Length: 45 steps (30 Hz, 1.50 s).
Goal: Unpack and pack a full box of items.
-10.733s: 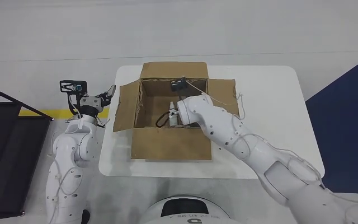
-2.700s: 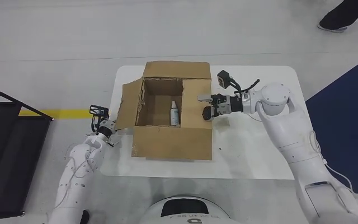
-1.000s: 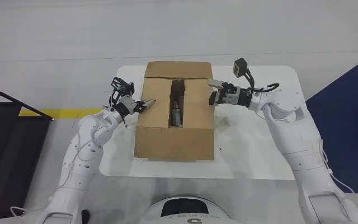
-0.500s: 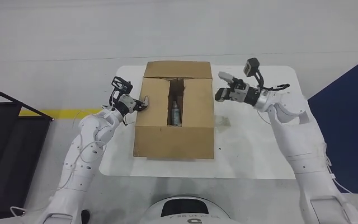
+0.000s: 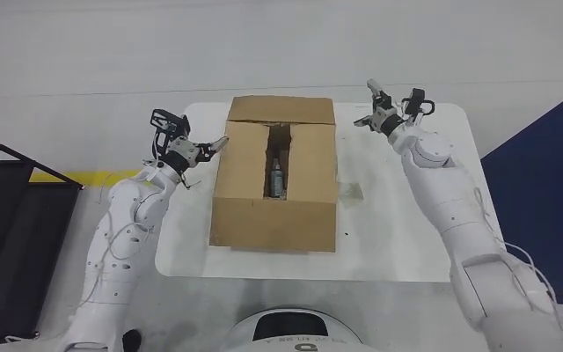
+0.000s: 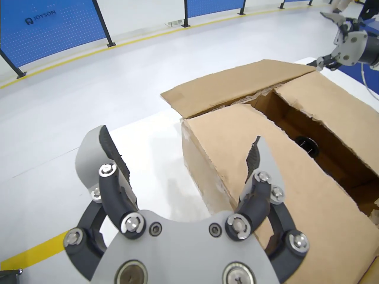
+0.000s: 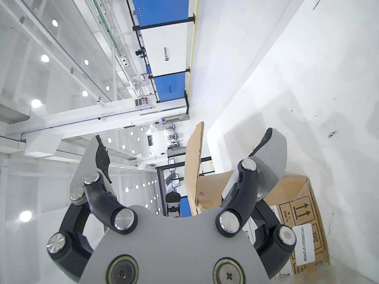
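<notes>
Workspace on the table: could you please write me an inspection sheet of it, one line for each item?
Surface: white table, bare around the box.
Job's things: cardboard box in the middle, two top flaps folded in with a gap between them; a bottle lies inside, seen through the gap.
Clutter: one small clear scrap on the table beside the box, on the right arm's side.
End effectors: left end effector open, empty, at the box's corner; right end effector open, empty, raised off the box.
Cables: thin wire at the right wrist; none on the table.
Surroundings: blue and white partition panels, yellow line on the floor, black rack.
</notes>
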Each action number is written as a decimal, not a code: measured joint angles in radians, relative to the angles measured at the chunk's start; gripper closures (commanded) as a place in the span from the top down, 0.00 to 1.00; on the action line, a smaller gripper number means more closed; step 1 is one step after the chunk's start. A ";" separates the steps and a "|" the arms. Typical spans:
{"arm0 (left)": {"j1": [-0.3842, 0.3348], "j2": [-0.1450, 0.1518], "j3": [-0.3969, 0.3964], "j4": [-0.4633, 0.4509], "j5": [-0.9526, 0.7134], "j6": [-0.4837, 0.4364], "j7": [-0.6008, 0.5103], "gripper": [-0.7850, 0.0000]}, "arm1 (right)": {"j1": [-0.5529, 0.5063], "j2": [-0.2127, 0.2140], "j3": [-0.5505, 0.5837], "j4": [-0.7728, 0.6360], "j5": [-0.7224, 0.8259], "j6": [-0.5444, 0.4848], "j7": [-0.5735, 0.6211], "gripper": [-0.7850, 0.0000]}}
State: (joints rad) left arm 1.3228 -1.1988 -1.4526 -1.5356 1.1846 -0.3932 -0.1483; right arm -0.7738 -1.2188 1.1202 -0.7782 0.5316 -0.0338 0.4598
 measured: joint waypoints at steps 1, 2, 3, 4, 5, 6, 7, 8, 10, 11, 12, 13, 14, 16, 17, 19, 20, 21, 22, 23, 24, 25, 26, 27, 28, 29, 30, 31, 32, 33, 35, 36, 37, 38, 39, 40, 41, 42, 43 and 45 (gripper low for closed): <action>0.005 0.001 -0.008 -0.007 -0.004 0.006 -0.001 1.00 | 0.018 -0.009 -0.014 0.029 0.010 -0.006 0.018 1.00; 0.012 0.002 -0.019 -0.015 -0.010 0.011 -0.002 1.00 | 0.040 -0.021 -0.031 0.064 0.027 -0.016 0.047 1.00; 0.017 0.004 -0.028 -0.019 -0.015 0.015 -0.003 1.00 | 0.055 -0.030 -0.041 0.087 0.044 -0.024 0.075 1.00; 0.022 0.005 -0.037 -0.022 -0.021 0.018 -0.004 1.00 | 0.068 -0.038 -0.049 0.108 0.065 -0.034 0.108 1.00; 0.029 0.007 -0.050 -0.024 -0.026 0.022 -0.004 1.00 | 0.083 -0.049 -0.057 0.135 0.097 -0.047 0.155 1.00; 0.034 0.008 -0.059 -0.023 -0.030 0.025 -0.004 1.00 | 0.094 -0.057 -0.065 0.156 0.112 -0.057 0.184 1.00; 0.038 0.009 -0.068 -0.021 -0.032 0.028 -0.003 1.00 | 0.105 -0.065 -0.072 0.175 0.124 -0.066 0.211 1.00; 0.043 0.010 -0.078 -0.018 -0.035 0.032 -0.002 1.00 | 0.117 -0.075 -0.078 0.199 0.145 -0.080 0.246 1.00; 0.051 0.012 -0.088 -0.014 -0.041 0.039 -0.003 1.00 | 0.132 -0.086 -0.079 0.234 0.181 -0.103 0.295 1.00; 0.056 0.012 -0.090 -0.013 -0.042 0.039 -0.003 1.00 | 0.141 -0.093 -0.075 0.255 0.207 -0.119 0.327 1.00; 0.059 0.013 -0.090 -0.013 -0.039 0.039 -0.003 1.00 | 0.147 -0.097 -0.071 0.271 0.226 -0.130 0.349 1.00; 0.063 0.013 -0.088 -0.012 -0.037 0.039 -0.003 1.00 | 0.153 -0.100 -0.066 0.285 0.246 -0.141 0.372 1.00; 0.067 0.013 -0.084 -0.010 -0.036 0.040 -0.001 1.00 | 0.159 -0.103 -0.057 0.303 0.272 -0.157 0.401 1.00; 0.070 0.012 -0.076 -0.005 -0.038 0.045 0.003 1.00 | 0.165 -0.108 -0.042 0.324 0.311 -0.179 0.447 1.00; 0.070 0.011 -0.069 -0.002 -0.038 0.048 0.005 1.00 | 0.167 -0.110 -0.032 0.334 0.341 -0.188 0.490 1.00; 0.070 0.010 -0.058 0.003 -0.035 0.055 0.007 1.00 | 0.169 -0.112 -0.019 0.345 0.380 -0.187 0.571 1.00; 0.069 0.009 -0.050 0.007 -0.031 0.059 0.008 1.00 | 0.173 -0.113 -0.016 0.352 0.391 -0.183 0.626 1.00; 0.068 0.009 -0.046 0.010 -0.030 0.060 0.009 1.00 | 0.177 -0.113 -0.016 0.357 0.390 -0.177 0.664 1.00; 0.067 0.008 -0.043 0.013 -0.030 0.062 0.010 1.00 | 0.182 -0.113 -0.019 0.362 0.382 -0.171 0.699 1.00; 0.065 0.008 -0.041 0.018 -0.031 0.063 0.011 1.00 | 0.189 -0.112 -0.026 0.369 0.363 -0.162 0.740 1.00; 0.064 0.008 -0.040 0.022 -0.031 0.065 0.011 1.00 | 0.195 -0.112 -0.033 0.373 0.344 -0.155 0.766 1.00; 0.063 0.008 -0.041 0.027 -0.033 0.065 0.010 1.00 | 0.201 -0.112 -0.041 0.377 0.325 -0.147 0.790 1.00; 0.061 0.009 -0.044 0.034 -0.037 0.066 0.010 1.00 | 0.208 -0.113 -0.051 0.381 0.300 -0.135 0.815 1.00; 0.060 0.009 -0.047 0.040 -0.040 0.067 0.009 1.00 | 0.213 -0.114 -0.059 0.384 0.281 -0.129 0.829 1.00; 0.058 0.010 -0.049 0.045 -0.041 0.067 0.009 1.00 | 0.218 -0.115 -0.069 0.385 0.258 -0.125 0.839 1.00; 0.055 0.010 -0.052 0.052 -0.042 0.067 0.009 1.00 | 0.225 -0.116 -0.083 0.386 0.225 -0.123 0.847 1.00; 0.053 0.011 -0.054 0.056 -0.045 0.067 0.009 1.00 | 0.230 -0.118 -0.094 0.385 0.200 -0.121 0.850 1.00; 0.051 0.011 -0.056 0.060 -0.048 0.067 0.009 1.00 | 0.234 -0.120 -0.104 0.383 0.177 -0.120 0.854 1.00; 0.048 0.012 -0.059 0.064 -0.051 0.066 0.009 1.00 | 0.238 -0.122 -0.114 0.380 0.153 -0.120 0.861 1.00; 0.046 0.012 -0.060 0.066 -0.052 0.066 0.008 1.00 | 0.241 -0.123 -0.120 0.378 0.139 -0.119 0.865 1.00; 0.044 0.014 -0.061 0.060 -0.041 0.066 0.006 1.00 | 0.248 -0.127 -0.128 0.375 0.120 -0.119 0.858 1.00; 0.046 0.015 -0.059 0.053 -0.023 0.066 0.006 1.00 | 0.250 -0.128 -0.130 0.372 0.115 -0.119 0.856 1.00; 0.050 0.016 -0.057 0.046 -0.008 0.062 0.008 1.00 | 0.252 -0.130 -0.132 0.369 0.112 -0.119 0.855 1.00; 0.058 0.017 -0.055 0.034 -0.001 0.051 0.012 1.00 | 0.253 -0.133 -0.135 0.366 0.108 -0.118 0.854 1.00; 0.066 0.018 -0.054 0.025 0.004 0.041 0.014 1.00 | 0.255 -0.134 -0.137 0.364 0.105 -0.118 0.853 1.00; 0.075 0.019 -0.056 0.015 0.008 0.029 0.017 1.00 | 0.256 -0.136 -0.138 0.362 0.102 -0.118 0.852 1.00; 0.088 0.021 -0.059 0.004 0.007 0.009 0.023 1.00 | 0.258 -0.138 -0.140 0.361 0.099 -0.117 0.850 1.00; 0.098 0.023 -0.064 -0.002 0.002 -0.012 0.028 1.00 | 0.260 -0.139 -0.141 0.361 0.097 -0.117 0.848 1.00; 0.107 0.025 -0.072 -0.004 -0.006 -0.033 0.034 1.00 | 0.261 -0.140 -0.141 0.361 0.095 -0.117 0.847 1.00; 0.122 0.030 -0.093 -0.001 -0.021 -0.078 0.050 1.00 | 0.264 -0.142 -0.142 0.362 0.092 -0.116 0.845 1.00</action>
State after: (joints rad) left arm 1.4445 -1.1692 -1.5452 -1.5362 1.1639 -0.4715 -0.0986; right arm -0.5099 -1.3611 0.9781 -0.4160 0.6234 -0.1498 1.3048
